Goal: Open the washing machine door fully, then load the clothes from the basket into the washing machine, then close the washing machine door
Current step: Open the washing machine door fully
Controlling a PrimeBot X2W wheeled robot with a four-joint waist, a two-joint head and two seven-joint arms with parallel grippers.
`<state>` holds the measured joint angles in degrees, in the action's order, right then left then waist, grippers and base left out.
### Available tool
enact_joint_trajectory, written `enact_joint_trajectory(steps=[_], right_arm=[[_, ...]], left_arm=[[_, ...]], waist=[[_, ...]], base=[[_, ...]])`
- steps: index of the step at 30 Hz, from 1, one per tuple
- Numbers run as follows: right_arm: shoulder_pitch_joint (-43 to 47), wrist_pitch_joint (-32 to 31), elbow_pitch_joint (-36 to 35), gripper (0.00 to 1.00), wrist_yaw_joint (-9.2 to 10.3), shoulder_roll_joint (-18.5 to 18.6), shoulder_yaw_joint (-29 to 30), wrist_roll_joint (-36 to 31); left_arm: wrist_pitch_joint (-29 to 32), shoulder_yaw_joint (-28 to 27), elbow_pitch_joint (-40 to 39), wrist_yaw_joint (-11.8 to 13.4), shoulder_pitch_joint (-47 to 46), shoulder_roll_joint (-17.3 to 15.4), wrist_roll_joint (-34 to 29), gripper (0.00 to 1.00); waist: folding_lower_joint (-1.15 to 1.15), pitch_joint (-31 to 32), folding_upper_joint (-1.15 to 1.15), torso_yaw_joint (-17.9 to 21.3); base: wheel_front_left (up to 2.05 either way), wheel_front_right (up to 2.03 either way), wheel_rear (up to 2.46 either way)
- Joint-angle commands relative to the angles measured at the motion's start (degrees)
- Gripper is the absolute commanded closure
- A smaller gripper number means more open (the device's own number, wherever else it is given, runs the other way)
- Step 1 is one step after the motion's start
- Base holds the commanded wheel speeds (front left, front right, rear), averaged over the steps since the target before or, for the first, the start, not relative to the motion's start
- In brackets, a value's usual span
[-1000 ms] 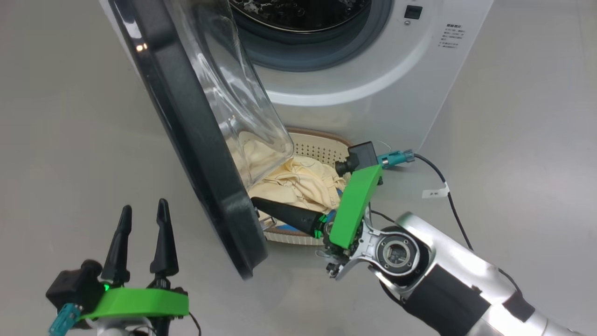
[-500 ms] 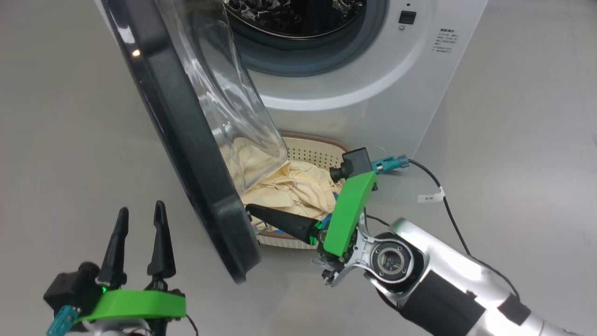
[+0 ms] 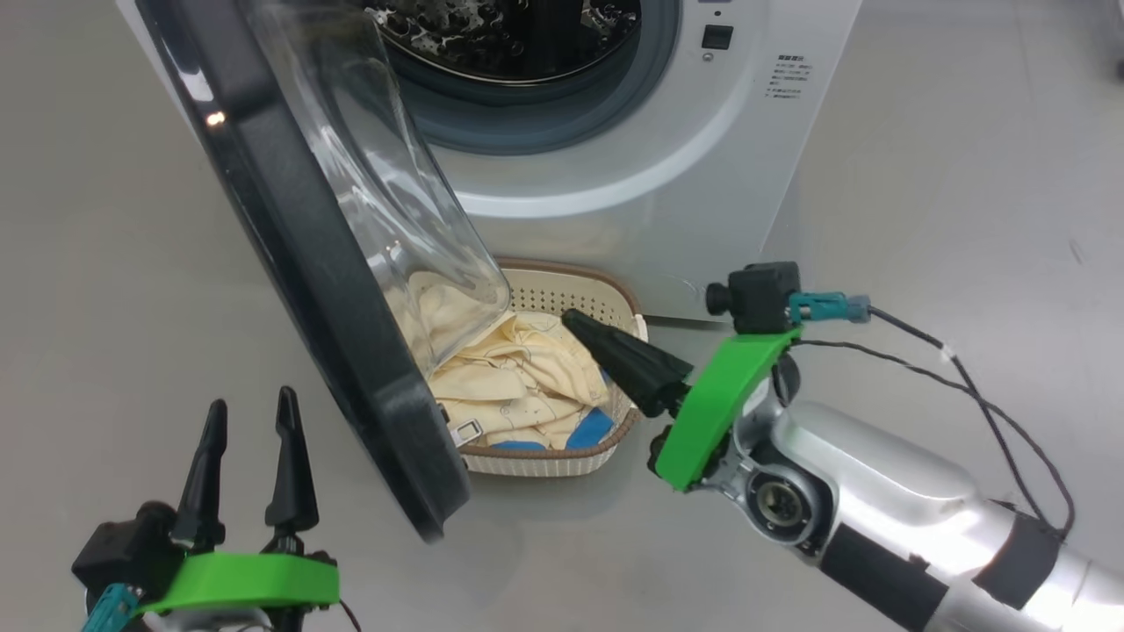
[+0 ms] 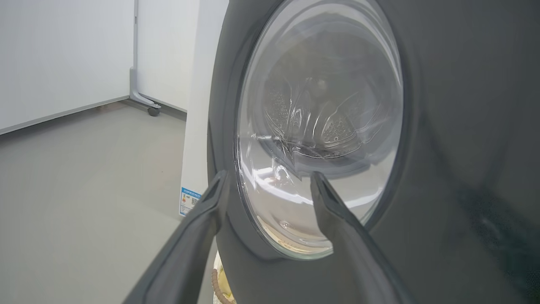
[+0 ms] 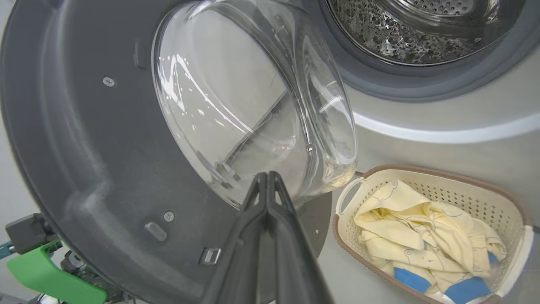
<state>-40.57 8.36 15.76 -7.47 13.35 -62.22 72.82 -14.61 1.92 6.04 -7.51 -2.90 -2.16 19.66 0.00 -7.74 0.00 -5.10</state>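
The white washing machine stands at the top of the head view, its steel drum exposed. The washing machine door swings out to the left, black rim edge-on, glass bowl bulging over the basket. The basket sits on the floor against the machine and holds the clothes, cream fabric with blue pieces. My right gripper is shut and empty, pointing up-left above the basket's right side, apart from the door. My left gripper stands open at the lower left, facing the door's outer face.
Grey floor spreads to the left and right of the machine. A black cable trails from my right wrist. In the left wrist view a blue-and-white sticker sits low on the machine, and a white panel on a caster stands behind.
My right gripper has come off the door's lower inner rim and swung right over the basket. The head camera has shifted; the left gripper stays open.
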Motion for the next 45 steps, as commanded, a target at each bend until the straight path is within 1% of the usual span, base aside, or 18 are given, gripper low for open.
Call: enact_joint_trajectory(steps=[1,2,4,6,10,15,18,22,30,33,40,45], right_arm=[[-1.8,4.0,0.3,0.00,-0.02,1.2,-1.2,-2.0],[-1.8,4.0,0.3,0.00,-0.02,1.2,-1.2,-2.0],[-2.4,6.0,2.4,0.00,-0.02,2.8,-2.4,-4.5],[-2.3,6.5,4.2,0.00,-0.02,3.8,-1.6,-7.1],[0.9,6.6,4.9,0.00,-0.02,4.9,7.6,-17.3],[7.8,6.6,3.2,0.00,-0.02,5.2,19.6,-29.2],[11.9,6.6,1.4,0.00,-0.02,4.9,26.9,-35.0],[16.8,6.6,-1.3,0.00,-0.02,3.8,35.2,-40.7],[24.5,6.6,-4.8,0.00,-0.02,1.6,45.8,-47.4],[27.3,6.6,-5.8,0.00,-0.02,0.1,49.3,-49.2],[33.2,6.6,-8.6,0.00,-0.02,-3.7,56.5,-52.4],[36.9,6.6,-9.7,0.00,-0.02,-5.2,59.5,-55.0]], left_arm=[[-0.4,-2.2,-1.5,0.0,-0.4,-0.7,-0.7,0.00],[-0.4,-2.2,-1.5,0.0,-0.4,-0.7,-0.7,0.00],[-0.4,-2.4,-1.5,0.0,-0.2,-0.7,-0.9,0.00],[-0.4,-2.7,-1.5,0.0,-0.1,-0.7,-1.1,0.00],[-0.4,-3.1,-1.7,0.0,0.4,-0.7,-1.3,0.00],[-0.4,-3.1,-1.5,0.0,0.9,-0.7,-1.6,0.00],[-0.4,-3.2,-1.3,0.0,1.0,-0.7,-1.8,0.00],[-0.4,-3.2,-1.1,0.0,1.2,-0.7,-1.9,0.00],[-0.4,-3.3,-0.9,0.0,1.6,-0.7,-1.8,0.00],[-0.4,-3.5,-1.0,0.0,1.7,-0.7,-1.7,0.00],[-0.4,-3.9,-1.1,0.0,2.0,-0.7,-1.4,0.00],[-0.4,-4.4,-1.1,0.0,2.5,-0.7,-1.4,0.00]], waist=[[0.00,0.3,0.00,0.5],[0.00,0.3,0.00,0.5],[0.00,0.6,0.00,1.0],[0.00,0.8,0.00,1.4],[0.00,1.0,0.00,2.2],[0.00,1.5,0.00,2.7],[0.00,1.6,0.00,2.9],[0.00,1.8,0.00,3.2],[0.00,2.0,0.00,3.5],[0.00,2.1,0.00,3.6],[0.00,1.9,0.00,4.0],[0.00,2.1,0.00,4.6]], base=[[0.00,0.00,0.00],[0.00,0.00,0.00],[0.00,0.00,0.00],[0.00,0.00,0.00],[0.00,0.00,0.00],[0.00,0.00,0.00],[0.00,0.00,0.00],[0.00,0.00,0.00],[0.00,0.00,0.00],[0.00,0.00,0.00],[0.00,0.00,0.00],[0.00,0.00,0.00]])
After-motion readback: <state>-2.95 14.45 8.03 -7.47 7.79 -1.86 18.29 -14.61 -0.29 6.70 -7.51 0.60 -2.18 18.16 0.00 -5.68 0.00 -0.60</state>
